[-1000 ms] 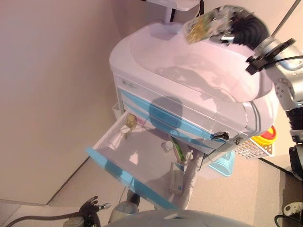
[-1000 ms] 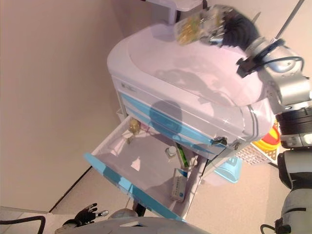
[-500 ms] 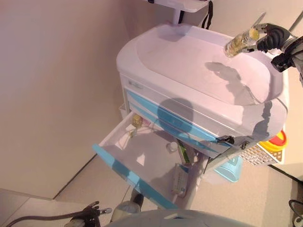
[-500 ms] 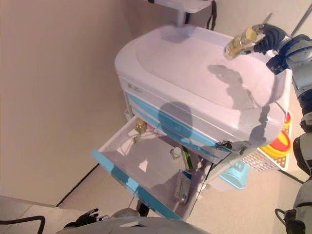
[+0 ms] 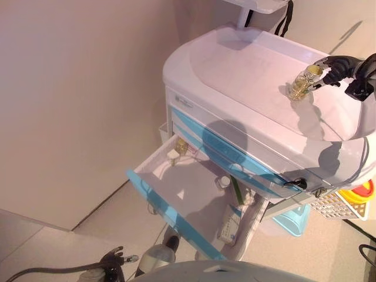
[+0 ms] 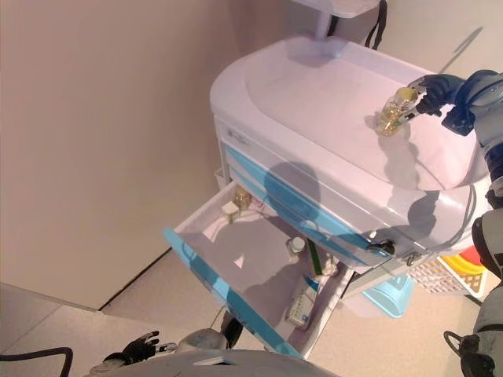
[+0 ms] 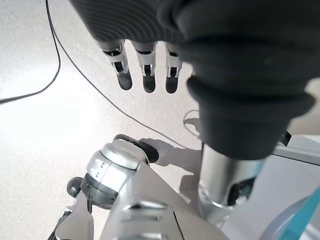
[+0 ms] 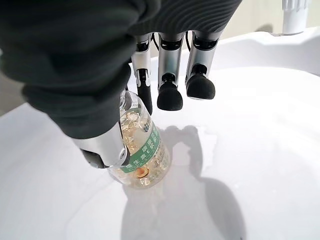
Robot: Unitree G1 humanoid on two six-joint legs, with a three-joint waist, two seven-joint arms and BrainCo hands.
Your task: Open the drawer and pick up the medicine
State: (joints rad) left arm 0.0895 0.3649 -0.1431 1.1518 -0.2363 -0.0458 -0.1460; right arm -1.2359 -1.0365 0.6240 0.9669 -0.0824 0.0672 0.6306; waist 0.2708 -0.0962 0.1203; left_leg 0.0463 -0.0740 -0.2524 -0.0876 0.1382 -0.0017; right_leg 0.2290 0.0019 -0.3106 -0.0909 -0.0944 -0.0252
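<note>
The cart [image 5: 235, 76] was white with light-blue bands across its drawer fronts, and the open drawer [image 5: 176, 194] had a white inside with a blue front edge. The bottle [image 8: 142, 150] was clear with yellowish capsules and a green-and-white label, while the right hand [image 8: 172, 75] was silver with dark tips under a dark ribbed cover. At about 4 o'clock from the cart sat a white mesh basket [image 5: 335, 205] with something yellow and red, plus a pale-blue bin [image 5: 291, 211] on the beige floor [image 5: 64, 247].

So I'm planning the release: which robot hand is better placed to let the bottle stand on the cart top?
Right robot hand: it pinches the medicine bottle at the cart top. Left robot hand hangs low over the floor.
</note>
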